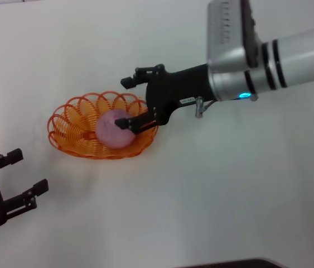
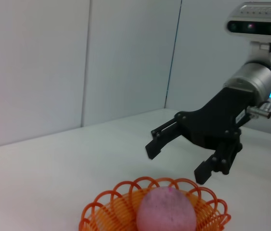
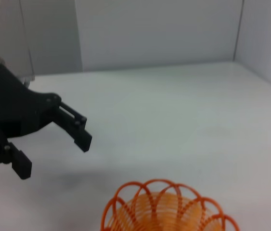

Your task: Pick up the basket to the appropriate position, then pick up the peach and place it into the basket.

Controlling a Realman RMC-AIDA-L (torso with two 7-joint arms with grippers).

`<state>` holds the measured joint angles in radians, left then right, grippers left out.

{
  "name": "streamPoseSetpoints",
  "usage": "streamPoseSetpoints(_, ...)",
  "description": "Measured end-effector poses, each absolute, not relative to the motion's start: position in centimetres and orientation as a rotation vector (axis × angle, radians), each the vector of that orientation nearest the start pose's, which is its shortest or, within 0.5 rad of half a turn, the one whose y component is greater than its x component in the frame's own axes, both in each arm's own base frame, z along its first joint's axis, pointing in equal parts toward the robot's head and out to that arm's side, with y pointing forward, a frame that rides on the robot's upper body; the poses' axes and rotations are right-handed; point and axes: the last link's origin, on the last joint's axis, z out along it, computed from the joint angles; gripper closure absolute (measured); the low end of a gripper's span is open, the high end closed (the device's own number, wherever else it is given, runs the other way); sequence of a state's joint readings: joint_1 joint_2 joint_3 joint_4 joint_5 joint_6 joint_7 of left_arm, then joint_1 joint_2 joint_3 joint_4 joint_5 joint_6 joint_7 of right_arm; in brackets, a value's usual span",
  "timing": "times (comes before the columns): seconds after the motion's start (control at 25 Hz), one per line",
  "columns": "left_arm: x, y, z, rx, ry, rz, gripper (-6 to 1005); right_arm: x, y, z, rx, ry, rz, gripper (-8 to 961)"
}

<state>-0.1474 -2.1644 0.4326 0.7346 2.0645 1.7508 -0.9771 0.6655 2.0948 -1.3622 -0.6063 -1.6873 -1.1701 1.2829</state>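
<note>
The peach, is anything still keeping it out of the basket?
No. The peach already lies inside the basket, with the right gripper open above it. The left gripper is open, off to the side.

The basket [image 1: 78, 134] is showing bright orange looped wire, and the peach [image 1: 114, 130] is showing a dusty pink. The right gripper [image 1: 129, 103] and left gripper [image 1: 25, 170] are showing black against the white table [image 1: 229, 195].

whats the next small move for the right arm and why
Probably lift the right gripper straight up and back it away. The peach already sits in the basket, and the jaws stand open above it in the left wrist view, not touching it. The left gripper is parked open, apart from the basket.
</note>
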Motion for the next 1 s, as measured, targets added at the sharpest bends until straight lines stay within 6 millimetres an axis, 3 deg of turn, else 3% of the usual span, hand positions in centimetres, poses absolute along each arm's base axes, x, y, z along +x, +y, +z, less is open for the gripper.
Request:
streamPoseSetpoints(0.24,-34.5,19.8,0.9,-2.495,-0.561,-0.72,158,21.1,34.4,-6.3,-2.811,0.202,0.617,6)
streamPoseSetpoints(0.6,-34.5,19.8,0.9,-2.493,-0.562,-0.718,159,27.0,30.8,-2.9,-2.622,0.366,0.737,7)
streamPoseSetpoints(1.0,-34.8,19.8,0.8,-2.49,-0.577,-0.699,158,31.2,26.1,-2.3,-2.552,0.446,0.725,8)
